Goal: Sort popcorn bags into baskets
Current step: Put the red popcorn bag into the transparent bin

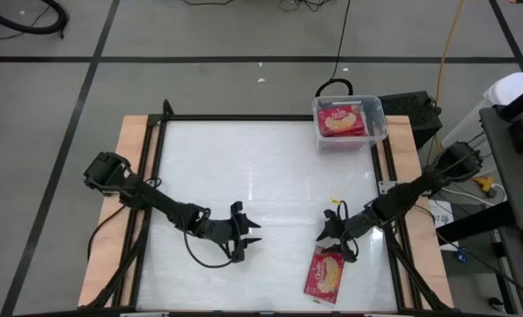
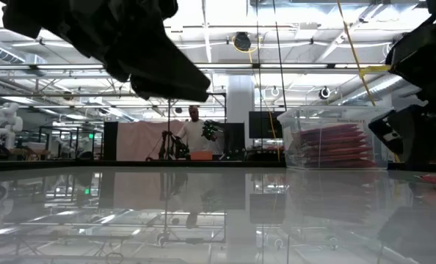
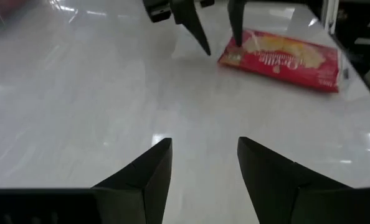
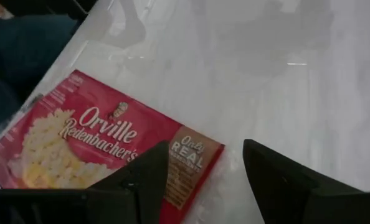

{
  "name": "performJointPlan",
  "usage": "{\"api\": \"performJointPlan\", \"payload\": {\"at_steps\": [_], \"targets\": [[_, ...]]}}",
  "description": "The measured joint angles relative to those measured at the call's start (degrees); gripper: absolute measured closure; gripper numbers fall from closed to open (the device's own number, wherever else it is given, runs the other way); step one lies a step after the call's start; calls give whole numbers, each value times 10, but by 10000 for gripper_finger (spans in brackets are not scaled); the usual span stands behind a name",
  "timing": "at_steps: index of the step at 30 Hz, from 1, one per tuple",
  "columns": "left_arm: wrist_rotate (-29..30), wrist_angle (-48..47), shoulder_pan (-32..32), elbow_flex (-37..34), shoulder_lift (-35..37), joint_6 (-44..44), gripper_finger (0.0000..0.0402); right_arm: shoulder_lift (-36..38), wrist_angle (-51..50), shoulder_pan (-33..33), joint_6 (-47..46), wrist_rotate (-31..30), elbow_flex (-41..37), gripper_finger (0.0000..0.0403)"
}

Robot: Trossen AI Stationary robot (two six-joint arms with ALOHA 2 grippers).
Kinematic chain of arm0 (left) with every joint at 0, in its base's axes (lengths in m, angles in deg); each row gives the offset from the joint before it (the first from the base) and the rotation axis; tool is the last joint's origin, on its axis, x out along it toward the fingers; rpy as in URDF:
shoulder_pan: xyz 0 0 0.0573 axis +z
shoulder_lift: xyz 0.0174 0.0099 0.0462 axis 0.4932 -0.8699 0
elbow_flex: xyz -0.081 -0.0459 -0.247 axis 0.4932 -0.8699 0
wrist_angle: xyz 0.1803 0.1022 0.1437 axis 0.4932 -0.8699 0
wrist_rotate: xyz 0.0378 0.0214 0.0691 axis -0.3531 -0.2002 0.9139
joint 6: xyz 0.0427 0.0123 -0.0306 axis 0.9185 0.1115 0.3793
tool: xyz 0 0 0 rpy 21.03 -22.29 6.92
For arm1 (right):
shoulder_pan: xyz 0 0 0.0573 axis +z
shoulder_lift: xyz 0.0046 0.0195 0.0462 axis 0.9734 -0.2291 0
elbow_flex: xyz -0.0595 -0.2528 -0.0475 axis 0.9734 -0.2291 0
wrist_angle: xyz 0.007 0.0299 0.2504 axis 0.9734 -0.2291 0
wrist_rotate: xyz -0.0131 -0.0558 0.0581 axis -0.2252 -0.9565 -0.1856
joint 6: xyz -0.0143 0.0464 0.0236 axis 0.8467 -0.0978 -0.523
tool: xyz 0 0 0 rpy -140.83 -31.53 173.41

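While right gripper hovers open-fingered just above loose popcorn bag: pickup step, needing descent and closure, then carry to far basket; left gripper idle, spread.

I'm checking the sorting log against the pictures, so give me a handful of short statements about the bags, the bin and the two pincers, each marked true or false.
1. One popcorn bag lies on the table, outside the clear bin. True.
2. The clear bin holds no bags. False: red bags lie stacked inside it.
3. The right pincer is open, just beside the lone bag's end. True.
4. The left pincer is shut on a bag. False: it is open and holds nothing.
5. The bag on the table lies with its greyish back up. False: its red front with the popcorn picture faces up.
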Motion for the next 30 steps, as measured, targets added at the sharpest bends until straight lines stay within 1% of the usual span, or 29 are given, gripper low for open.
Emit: {"api": "performJointPlan", "payload": {"at_steps": [7, 11, 14, 19, 20, 23, 26, 30], "targets": [[0, 0, 5, 0, -1, 4, 215, -76, 63, 0, 6, 26, 0, 206], [1, 4, 8, 0, -1, 14, 215, -117, 113, 0, 38, 17, 1, 230], [1, 4, 15, 0, -1, 16, 215, -137, 119, 0, 49, 12, 1, 273], [1, 4, 28, 0, -1, 53, 215, -156, 135, -1, 49, 5, 2, 382], [1, 4, 32, 0, -1, 61, 215, -156, 142, -1, 50, -3, 1, 391], [1, 5, 48, 0, -1, 88, 215, -154, 175, -3, 56, -47, 0, 391], [1, 13, 66, 0, -1, 107, 215, -145, 200, -15, 72, -87, 0, 400], [-1, 25, 92, 0, -1, 113, 215, -140, 199, -33, 80, -146, 0, 402]]}}
